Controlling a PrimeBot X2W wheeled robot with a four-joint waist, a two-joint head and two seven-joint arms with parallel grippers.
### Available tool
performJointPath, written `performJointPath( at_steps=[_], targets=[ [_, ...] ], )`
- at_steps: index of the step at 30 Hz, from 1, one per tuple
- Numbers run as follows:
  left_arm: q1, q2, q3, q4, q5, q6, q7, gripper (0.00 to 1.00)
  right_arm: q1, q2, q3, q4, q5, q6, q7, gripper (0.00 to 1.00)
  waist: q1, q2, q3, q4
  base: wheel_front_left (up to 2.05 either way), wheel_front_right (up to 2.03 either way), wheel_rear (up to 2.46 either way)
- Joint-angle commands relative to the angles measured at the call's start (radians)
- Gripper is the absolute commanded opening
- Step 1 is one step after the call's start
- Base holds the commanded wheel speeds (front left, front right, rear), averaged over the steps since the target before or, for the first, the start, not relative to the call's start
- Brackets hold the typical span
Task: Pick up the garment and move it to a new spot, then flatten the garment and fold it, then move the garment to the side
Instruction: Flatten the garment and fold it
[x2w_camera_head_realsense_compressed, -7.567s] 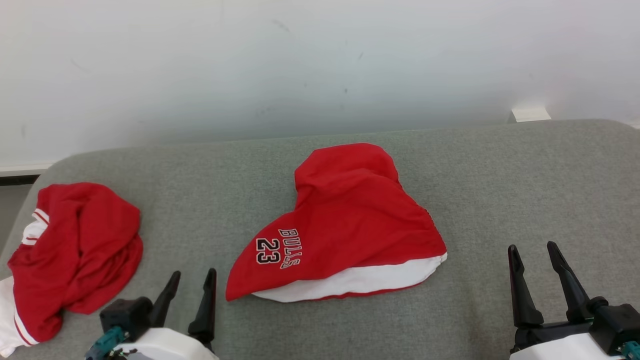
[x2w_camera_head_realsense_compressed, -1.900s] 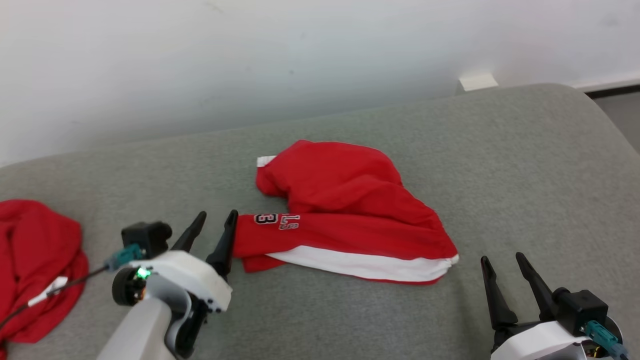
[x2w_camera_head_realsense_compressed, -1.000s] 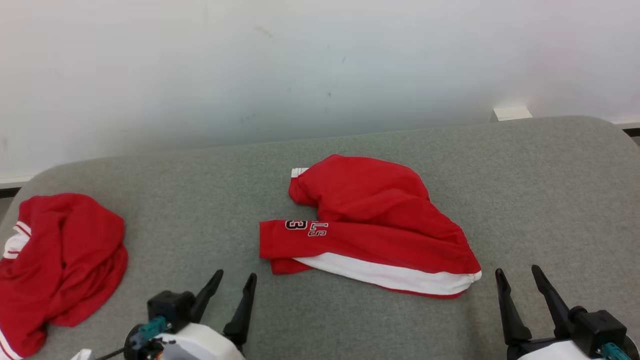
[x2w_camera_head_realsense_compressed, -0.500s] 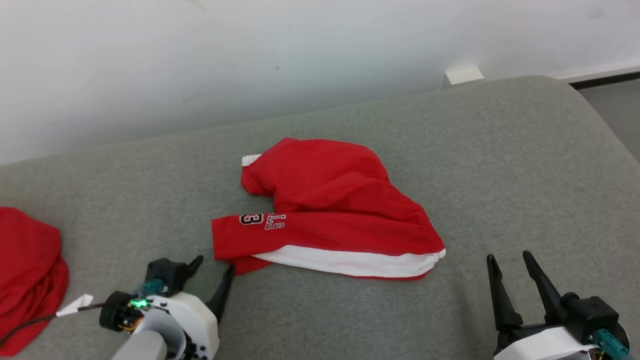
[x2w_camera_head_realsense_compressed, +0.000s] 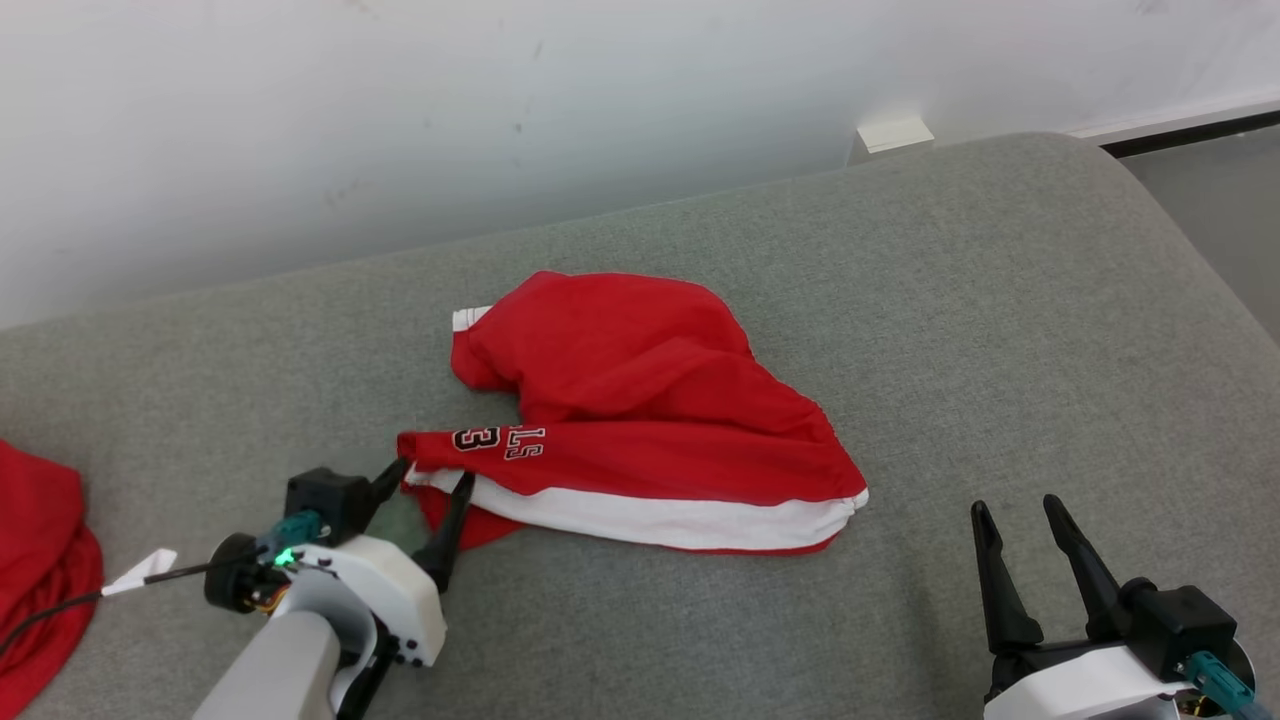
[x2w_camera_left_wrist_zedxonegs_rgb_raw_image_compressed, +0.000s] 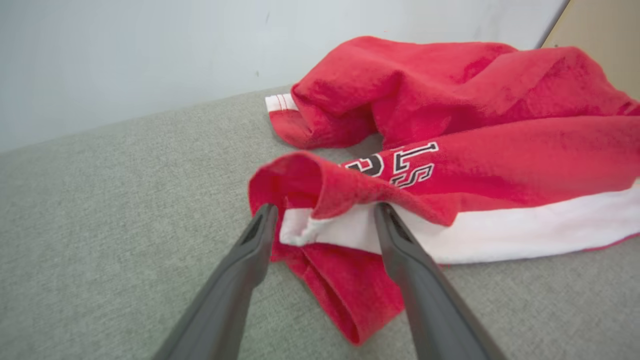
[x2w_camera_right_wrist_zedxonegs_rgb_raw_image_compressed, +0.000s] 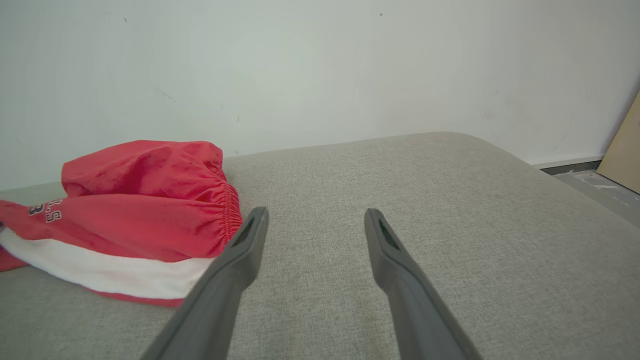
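At centre, shorts (x2w_camera_head_realsense_compressed: 640, 420) lie with long axis 9-to-3 o'clock, leg hem at 9 inside the spread left end effector (x2w_camera_head_realsense_compressed: 432, 473); right end effector (x2w_camera_head_realsense_compressed: 1014, 505), likewise spread, at 5.

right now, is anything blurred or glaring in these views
Head view: even, soft light, no glare, garment sharp. Left wrist view: left pincer goes soft toward the bottom edge, garment looks grainy. Right wrist view: right pincer likewise blurred close up, couch weave crisp.
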Motion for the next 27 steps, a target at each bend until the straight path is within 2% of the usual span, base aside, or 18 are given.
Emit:
performJointPath(
  at_steps=[1, 11, 12, 13, 14, 15, 20, 27],
  targets=[
    [-0.016, -0.002, -0.002, -0.002, -0.006, -0.004, -0.006, 1.00, -0.006, 0.001, -0.004, 0.001, -0.006, -0.002, 0.001, 1.00, 0.0000, -0.0001, 0.001, 0.003, 0.00, 0.00, 0.00],
    [-0.078, -0.010, -0.039, 0.065, -0.030, -0.014, 0.000, 1.00, -0.021, 0.004, 0.005, 0.005, -0.005, -0.002, 0.001, 1.00, 0.0000, -0.0001, 0.017, 0.008, 0.00, 0.00, 0.00],
    [-0.085, -0.012, -0.044, 0.070, -0.031, -0.015, 0.000, 0.81, -0.022, 0.005, 0.005, 0.004, -0.003, -0.002, 0.001, 1.00, 0.0000, -0.0001, 0.017, 0.008, 0.00, 0.00, 0.00],
    [-0.090, -0.013, -0.050, 0.074, -0.034, -0.015, -0.001, 0.46, -0.021, 0.005, 0.005, 0.005, -0.001, -0.002, 0.001, 1.00, 0.0000, -0.0001, 0.018, 0.009, 0.00, 0.00, 0.00],
    [-0.094, -0.013, -0.054, 0.078, -0.036, -0.016, -0.002, 0.16, -0.020, 0.005, 0.004, 0.005, 0.001, -0.002, 0.001, 1.00, 0.0000, -0.0001, 0.019, 0.009, 0.00, 0.00, 0.00],
    [-0.094, -0.012, -0.059, 0.080, -0.038, -0.016, -0.002, 0.00, -0.017, 0.005, 0.003, 0.006, 0.001, -0.002, 0.001, 1.00, 0.0000, -0.0001, 0.018, 0.010, 0.00, 0.00, 0.00],
    [-0.077, -0.008, -0.079, 0.068, -0.059, -0.017, -0.005, 0.00, 0.001, 0.006, -0.009, 0.007, 0.001, -0.002, 0.001, 1.00, 0.0000, -0.0001, 0.010, 0.019, 0.00, 0.00, 0.00],
    [-0.021, 0.008, -0.086, -0.039, -0.134, -0.017, -0.006, 0.00, 0.017, 0.006, -0.026, 0.012, -0.004, -0.002, 0.001, 1.00, 0.0000, -0.0001, -0.016, 0.071, 0.00, 0.00, 0.00]
  ],
)
